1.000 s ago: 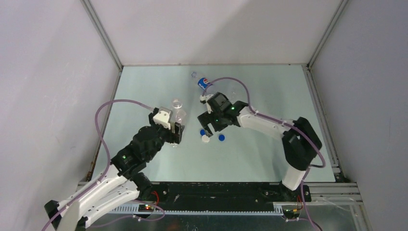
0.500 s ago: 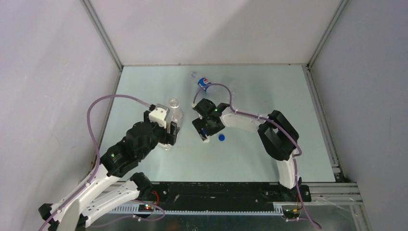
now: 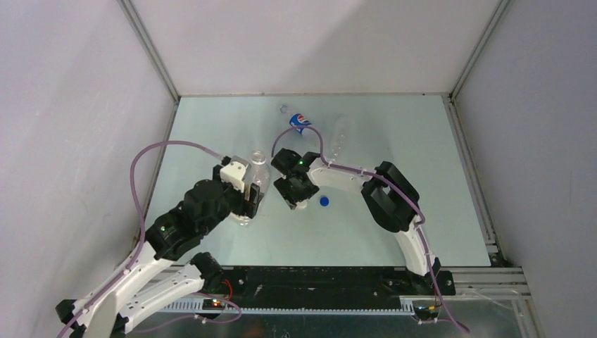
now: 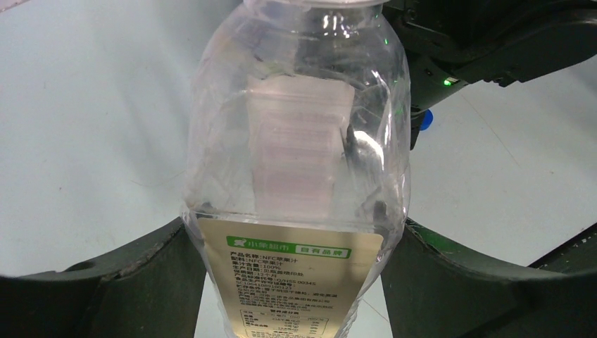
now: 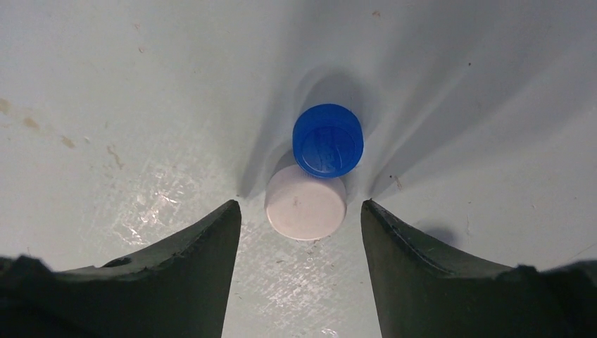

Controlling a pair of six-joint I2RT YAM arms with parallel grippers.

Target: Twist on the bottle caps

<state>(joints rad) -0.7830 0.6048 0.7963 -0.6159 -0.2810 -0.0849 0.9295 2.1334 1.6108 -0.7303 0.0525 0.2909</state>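
Observation:
My left gripper (image 3: 248,196) is shut on the white/yellow-label bottle (image 3: 256,171), holding it upright with its mouth uncapped. The left wrist view shows that bottle (image 4: 296,155) between the jaws of the left gripper (image 4: 292,282). My right gripper (image 3: 296,199) is open and low over the table just right of the bottle. In the right wrist view the right gripper (image 5: 301,211) straddles a white cap (image 5: 305,204), with a blue cap (image 5: 328,139) touching it just beyond. A second blue cap (image 3: 324,201) lies to the right. The Pepsi bottle (image 3: 299,121) and the plain clear bottle (image 3: 339,134) lie at the back.
The table (image 3: 370,227) is walled by grey panels on the left, right and back. The right arm's elbow (image 3: 388,197) arches over the table's right half. The right gripper's body (image 4: 493,42) shows close behind the held bottle in the left wrist view.
My right gripper has moved left and down over the white and blue caps. My left gripper has shifted slightly towards me with the bottle still held.

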